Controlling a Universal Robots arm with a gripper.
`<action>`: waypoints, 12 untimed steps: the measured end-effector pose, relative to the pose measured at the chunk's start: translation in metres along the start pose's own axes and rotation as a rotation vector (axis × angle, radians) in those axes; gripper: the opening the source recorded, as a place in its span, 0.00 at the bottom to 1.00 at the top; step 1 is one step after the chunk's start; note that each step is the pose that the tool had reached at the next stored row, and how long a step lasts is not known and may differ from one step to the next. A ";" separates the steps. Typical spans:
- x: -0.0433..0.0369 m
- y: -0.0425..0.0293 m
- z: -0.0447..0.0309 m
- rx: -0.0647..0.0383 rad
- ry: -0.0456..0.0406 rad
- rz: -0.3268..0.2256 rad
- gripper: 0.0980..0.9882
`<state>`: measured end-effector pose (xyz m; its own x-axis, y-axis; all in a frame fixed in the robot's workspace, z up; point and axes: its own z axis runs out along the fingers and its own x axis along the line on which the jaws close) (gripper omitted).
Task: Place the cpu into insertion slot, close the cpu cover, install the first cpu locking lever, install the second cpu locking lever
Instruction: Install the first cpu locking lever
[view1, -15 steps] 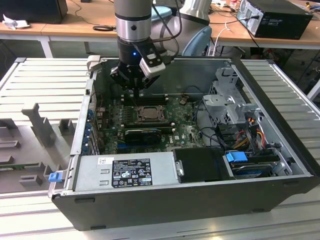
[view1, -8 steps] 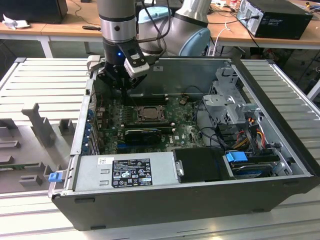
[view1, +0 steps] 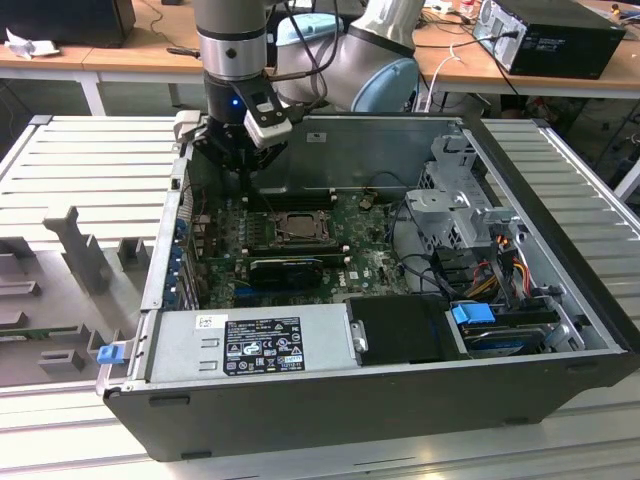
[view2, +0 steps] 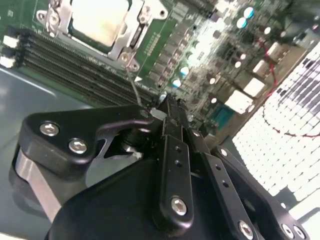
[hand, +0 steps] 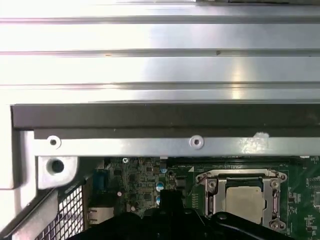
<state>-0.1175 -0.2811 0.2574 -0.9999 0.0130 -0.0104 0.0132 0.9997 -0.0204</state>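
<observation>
One arm, one gripper (view1: 243, 160), one open computer case (view1: 330, 395). In the exterior view the gripper hangs in the upper left of the frame, inside the case near its rear wall, just above and left of the insertion slot (view1: 293, 226). One cpu (hand: 244, 197) lies seated in that slot at the lower right of the first wrist view, its pale metal top showing through the square window of the cpu cover (hand: 215, 190), which lies flat around it. In the second wrist view the same chip sits at the top left, cut off by the frame edge, with four dark memory slots (view2: 70, 67) running beside it. There the gripper's fingers (view2: 175, 145) stand together, tips closed on nothing. A thin locking lever (view2: 134, 87) reaches from the socket towards the fingertips; whether they touch it I cannot tell. The second lever is hard to make out. The case rests on a ribbed grey metal table (view1: 95, 160), with wooden desks (view1: 120, 55) behind it.
</observation>
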 end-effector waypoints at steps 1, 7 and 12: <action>-0.0020 0.0007 0.0002 0.000 0.0006 0.000 0.01; -0.0121 0.0012 0.0007 0.000 0.0011 0.000 0.01; -0.0182 0.0012 0.0010 0.000 0.0011 0.000 0.01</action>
<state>-0.0992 -0.2801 0.2566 -0.9999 0.0131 -0.0093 0.0133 0.9997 -0.0202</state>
